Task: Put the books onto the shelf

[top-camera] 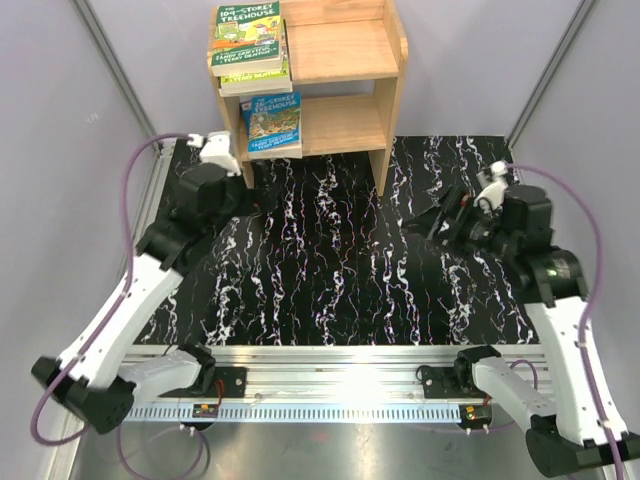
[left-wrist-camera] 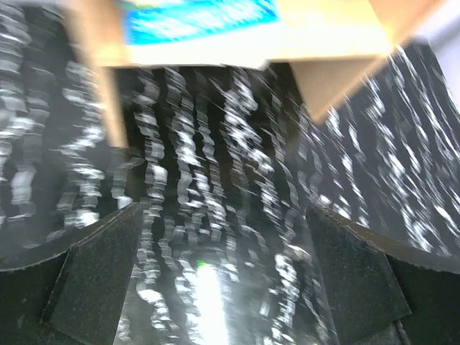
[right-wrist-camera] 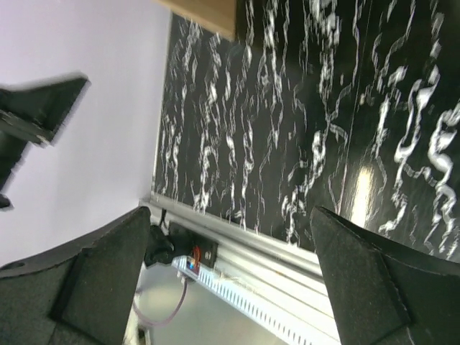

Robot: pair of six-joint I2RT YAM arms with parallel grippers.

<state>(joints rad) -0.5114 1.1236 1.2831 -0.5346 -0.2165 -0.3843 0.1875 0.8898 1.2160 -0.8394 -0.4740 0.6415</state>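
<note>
The light-wood shelf (top-camera: 350,50) stands at the far middle of the table. A stack of books (top-camera: 248,45) with green Treehouse covers lies on the left of its top tier. A blue-green Treehouse book (top-camera: 272,122) lies on the left of the lower tier, overhanging the front edge. My left gripper (top-camera: 258,203) is open and empty just in front of the shelf's left leg. In the blurred left wrist view the blue-green book (left-wrist-camera: 201,18) shows above the gripper (left-wrist-camera: 223,277). My right gripper (top-camera: 432,222) hangs open and empty over the mat's right side.
A black mat with white marbling (top-camera: 330,270) covers the table. A metal rail (top-camera: 340,360) runs along the near edge, also seen in the right wrist view as a rail (right-wrist-camera: 259,248). White walls close in on the left, right and back. The shelf's right halves are bare wood.
</note>
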